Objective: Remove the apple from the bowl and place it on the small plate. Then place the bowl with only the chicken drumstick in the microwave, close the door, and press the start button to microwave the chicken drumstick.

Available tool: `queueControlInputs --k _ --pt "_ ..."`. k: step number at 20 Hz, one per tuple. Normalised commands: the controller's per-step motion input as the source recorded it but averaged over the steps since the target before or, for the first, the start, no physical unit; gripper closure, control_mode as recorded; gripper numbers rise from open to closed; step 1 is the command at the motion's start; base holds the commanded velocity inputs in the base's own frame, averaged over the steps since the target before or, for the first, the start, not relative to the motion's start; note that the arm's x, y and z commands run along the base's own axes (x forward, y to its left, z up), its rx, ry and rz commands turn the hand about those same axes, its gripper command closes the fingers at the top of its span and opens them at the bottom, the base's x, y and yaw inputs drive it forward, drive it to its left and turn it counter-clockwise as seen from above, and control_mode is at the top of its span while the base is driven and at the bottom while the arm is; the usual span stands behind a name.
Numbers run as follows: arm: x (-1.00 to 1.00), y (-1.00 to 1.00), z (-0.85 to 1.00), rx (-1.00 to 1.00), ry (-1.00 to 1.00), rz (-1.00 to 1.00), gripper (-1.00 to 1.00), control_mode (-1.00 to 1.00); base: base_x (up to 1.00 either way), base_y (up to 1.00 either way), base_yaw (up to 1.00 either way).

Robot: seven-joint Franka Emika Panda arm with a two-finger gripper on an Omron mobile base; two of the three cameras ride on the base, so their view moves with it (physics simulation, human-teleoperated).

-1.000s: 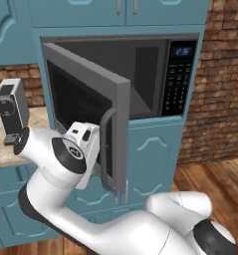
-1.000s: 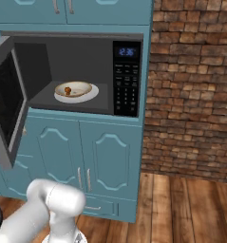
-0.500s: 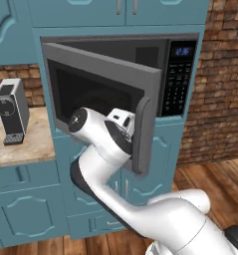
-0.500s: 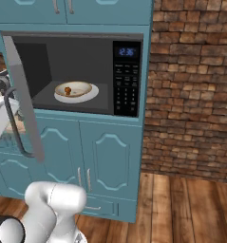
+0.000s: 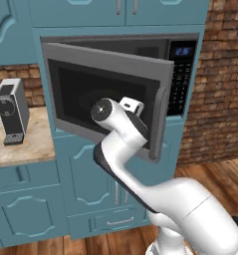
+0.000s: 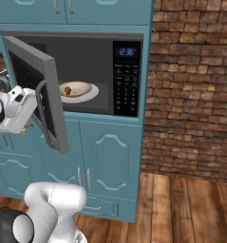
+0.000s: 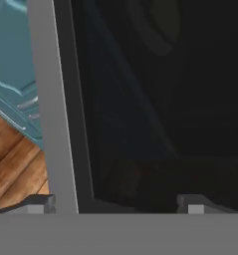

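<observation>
The microwave [image 6: 86, 71] has its door [image 5: 105, 94] partly swung in, the handle [image 6: 42, 114] at its free edge. Inside, the bowl [image 6: 78, 88] with the chicken drumstick [image 6: 67, 89] rests on a flat white disc. My gripper [image 7: 115, 203] is open, its fingertips spread against the door's outer dark window [image 7: 165, 99] beside the grey frame [image 7: 51, 99]. In the left base view my hand [image 5: 136, 118] presses on the door's outside. The keypad panel [image 6: 126, 80] sits right of the cavity. The apple and the small plate are out of view.
A grey coffee machine [image 5: 11, 110] stands on the counter [image 5: 21, 147] to the left of the microwave. Teal cabinets [image 6: 110, 161] run below and above. A brick wall [image 6: 191, 85] rises to the right over a wooden floor [image 6: 181, 209].
The door has swung from wide open toward the cavity. My arm has swept to the right with it, the hand staying on its outer face.
</observation>
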Motion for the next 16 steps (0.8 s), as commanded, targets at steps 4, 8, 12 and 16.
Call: queueControlInputs --k 4,8,12,16 --pt "0.90 0.00 0.05 0.01 -0.04 0.10 -1.00 -1.00 0.00 0.00 0.00" --pt "0.79 0.00 0.02 0.02 -0.07 0.12 -1.00 -1.00 0.00 0.00 0.00" --pt "0.73 0.00 0.00 0.03 -0.10 0.12 -1.00 -1.00 0.00 0.00 0.00" --pt "0.70 0.00 0.00 0.03 -0.09 0.13 -1.00 -1.00 0.00 0.00 0.00"
